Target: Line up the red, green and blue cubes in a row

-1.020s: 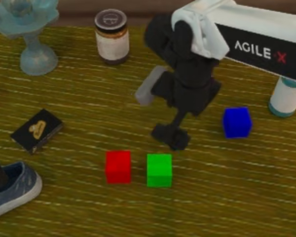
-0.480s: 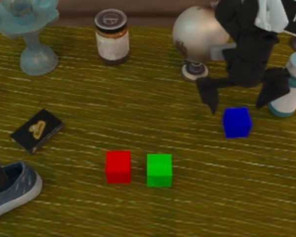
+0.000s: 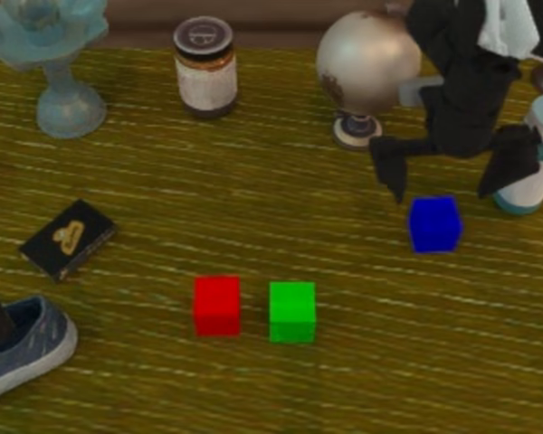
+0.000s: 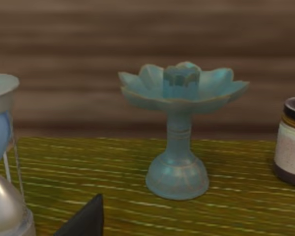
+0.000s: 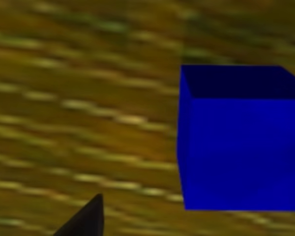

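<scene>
Right gripper point(image 3: 452, 185): fingers spread wide, holding nothing, poised just behind the blue cube.
Blue cube point(image 3: 434, 224): on the mat just in front of the gripper, between its two fingertips' line and the row, untouched; it fills much of the right wrist view point(image 5: 241, 142).
Green cube point(image 3: 292, 311): nearer and to the left of the gripper, beside the red cube point(image 3: 217, 306), a small gap between them.
Globe point(image 3: 366, 68): just left of the gripper's arm.
Jar point(image 3: 204, 66): far left of the gripper, at the back.
Left gripper: not in the top view.
</scene>
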Robot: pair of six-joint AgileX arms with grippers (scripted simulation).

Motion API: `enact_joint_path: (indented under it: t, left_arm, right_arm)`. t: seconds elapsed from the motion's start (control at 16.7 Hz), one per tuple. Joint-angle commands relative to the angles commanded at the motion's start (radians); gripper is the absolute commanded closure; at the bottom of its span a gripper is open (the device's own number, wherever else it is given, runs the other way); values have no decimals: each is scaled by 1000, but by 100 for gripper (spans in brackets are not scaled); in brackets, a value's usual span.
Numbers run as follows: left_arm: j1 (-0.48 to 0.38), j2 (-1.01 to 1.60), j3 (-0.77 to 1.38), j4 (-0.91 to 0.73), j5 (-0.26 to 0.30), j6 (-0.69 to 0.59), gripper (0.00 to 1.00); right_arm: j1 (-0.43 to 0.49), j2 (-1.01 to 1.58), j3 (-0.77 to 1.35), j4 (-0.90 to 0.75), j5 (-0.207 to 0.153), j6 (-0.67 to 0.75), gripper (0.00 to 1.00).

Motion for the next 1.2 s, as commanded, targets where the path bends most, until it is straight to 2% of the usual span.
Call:
enact_joint_path:
  t: [0.42,0.72,1.2]
  left_arm:
    - [0,0,0,0,0,0,0]
    - [0,0,0,0,0,0,0]
    - [0,0,0,0,0,0,0]
  right_arm:
    - [-1,93,-147,247,1,2,0]
    - [-1,107,-165,274,1,3,0]
    - [-1,107,-165,274,1,3,60]
